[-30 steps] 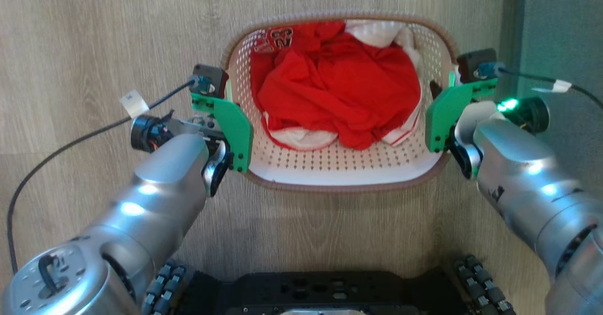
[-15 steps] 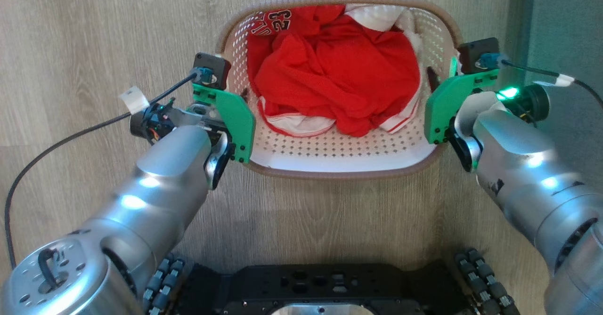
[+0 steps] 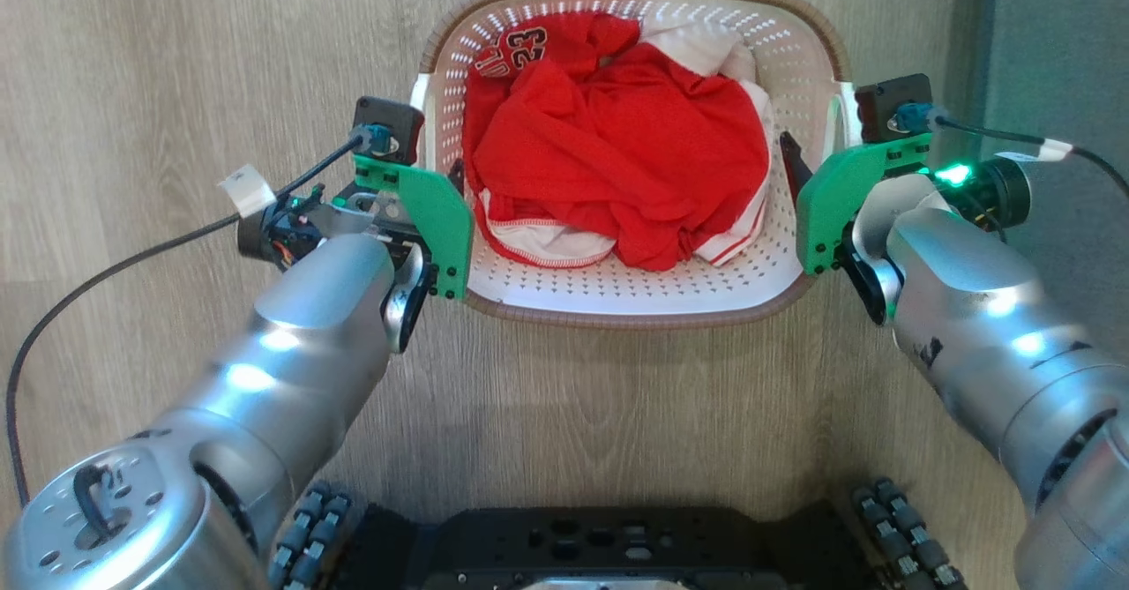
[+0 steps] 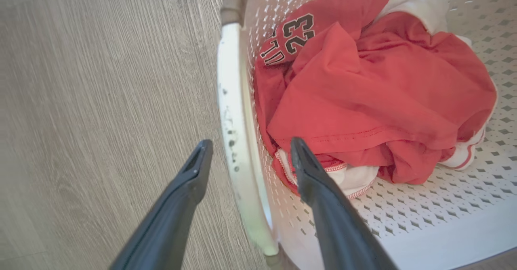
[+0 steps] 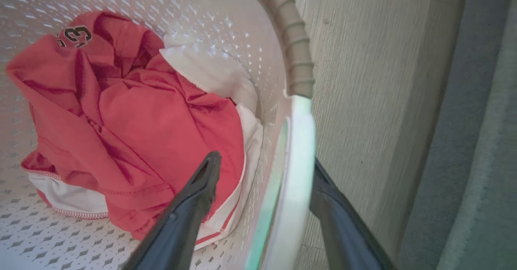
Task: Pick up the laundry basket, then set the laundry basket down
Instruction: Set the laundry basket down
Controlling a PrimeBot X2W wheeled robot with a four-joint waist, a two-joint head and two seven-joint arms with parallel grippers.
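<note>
- Left wrist view: the left gripper (image 4: pixel 250 142) is spread wide. Its two dark fingers stand on either side of the white side handle (image 4: pixel 230 100) of the laundry basket (image 4: pixel 424 205), one outside over the wood-grain floor (image 4: pixel 101 100) and one inside. There is a gap on each side, so it grips nothing. Crumpled red clothes (image 4: pixel 363 100) with white trim lie in the basket.
- Right wrist view: the right gripper (image 5: pixel 265 159) is also wide apart and straddles the other white handle (image 5: pixel 297 161). The inner finger hangs over the clothes, and the handle partly hides the outer one. It has no hold.
- Head view: the basket stands on the floor just ahead of the robot's dark base (image 3: pixel 600 546), between the two arms, with a gripper at each short end. A grey strip (image 3: pixel 1058 43) runs along the right.
</note>
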